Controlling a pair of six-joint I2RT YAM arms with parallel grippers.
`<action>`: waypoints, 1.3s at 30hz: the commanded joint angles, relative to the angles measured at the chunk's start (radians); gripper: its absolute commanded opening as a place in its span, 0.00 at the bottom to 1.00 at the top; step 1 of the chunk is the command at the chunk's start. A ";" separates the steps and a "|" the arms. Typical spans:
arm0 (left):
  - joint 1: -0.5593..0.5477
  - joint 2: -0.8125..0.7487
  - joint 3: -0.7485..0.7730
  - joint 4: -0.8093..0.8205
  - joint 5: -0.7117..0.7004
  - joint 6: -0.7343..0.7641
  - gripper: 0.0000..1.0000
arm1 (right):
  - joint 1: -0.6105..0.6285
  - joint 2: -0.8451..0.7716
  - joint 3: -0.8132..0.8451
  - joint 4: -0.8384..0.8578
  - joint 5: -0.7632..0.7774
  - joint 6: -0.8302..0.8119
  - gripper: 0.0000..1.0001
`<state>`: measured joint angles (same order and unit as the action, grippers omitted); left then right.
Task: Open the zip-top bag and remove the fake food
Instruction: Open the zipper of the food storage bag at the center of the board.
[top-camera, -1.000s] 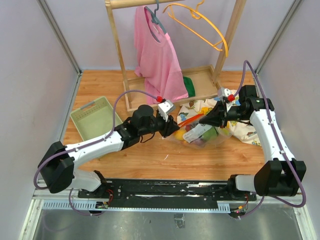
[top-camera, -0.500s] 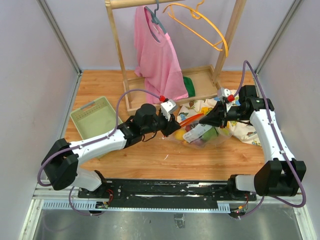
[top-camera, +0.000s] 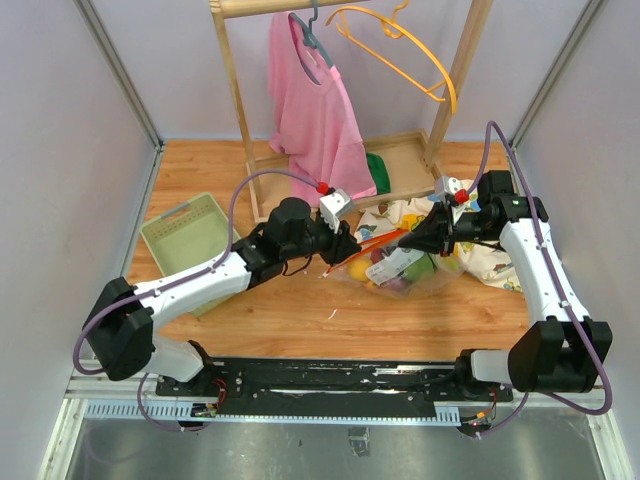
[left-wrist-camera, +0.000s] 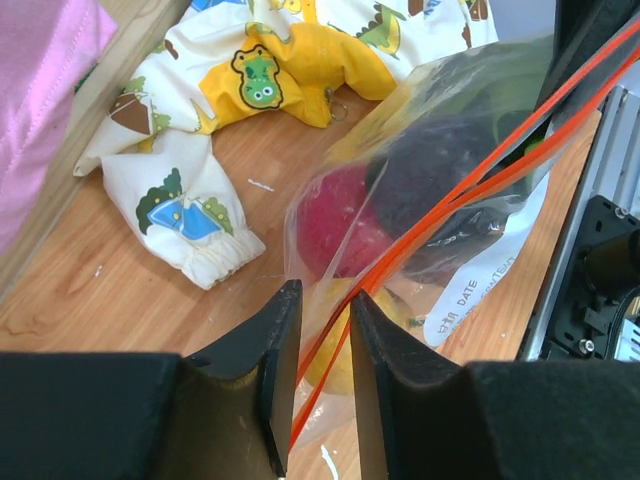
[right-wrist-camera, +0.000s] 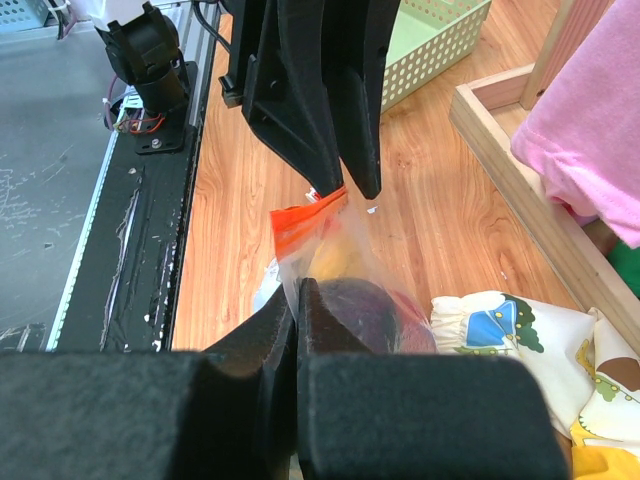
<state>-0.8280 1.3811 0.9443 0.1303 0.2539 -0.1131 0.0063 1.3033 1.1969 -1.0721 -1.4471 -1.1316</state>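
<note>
The zip-top bag (top-camera: 402, 268) is held up above the wood table between my grippers and holds the fake food: a red piece (left-wrist-camera: 338, 228), a purple piece (left-wrist-camera: 440, 180) and a yellow piece (left-wrist-camera: 335, 352). Its orange-red zipper strip (left-wrist-camera: 470, 180) runs between the jaws of my left gripper (left-wrist-camera: 325, 302), which stand narrowly apart around the strip at the bag's left corner (right-wrist-camera: 305, 215). My right gripper (right-wrist-camera: 298, 292) is shut on the bag's clear film near its mouth, with the purple piece (right-wrist-camera: 365, 305) just behind. In the top view the left gripper (top-camera: 347, 250) and the right gripper (top-camera: 410, 240) face each other across the bag.
A pale green tray (top-camera: 190, 235) sits at the left. Dinosaur-print cloth (top-camera: 482, 255) lies under and right of the bag. A wooden rack (top-camera: 262, 190) with a pink shirt (top-camera: 315, 110) and an orange hanger (top-camera: 400, 50) stands behind.
My left gripper has barely moved and is still at the bag's orange corner. The right gripper and the bag have stayed put.
</note>
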 joint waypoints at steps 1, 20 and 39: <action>0.019 0.005 0.050 -0.052 0.039 0.005 0.30 | 0.009 0.003 -0.009 -0.022 -0.002 -0.024 0.01; 0.021 0.099 0.072 0.000 0.068 0.011 0.19 | 0.014 0.011 -0.006 -0.023 -0.004 -0.022 0.02; 0.072 -0.010 0.097 0.026 0.121 0.044 0.00 | 0.033 0.114 0.127 0.139 0.184 0.240 0.34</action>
<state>-0.7689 1.4139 0.9764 0.1516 0.3931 -0.1005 0.0135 1.3781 1.2392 -0.9386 -1.3277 -0.9257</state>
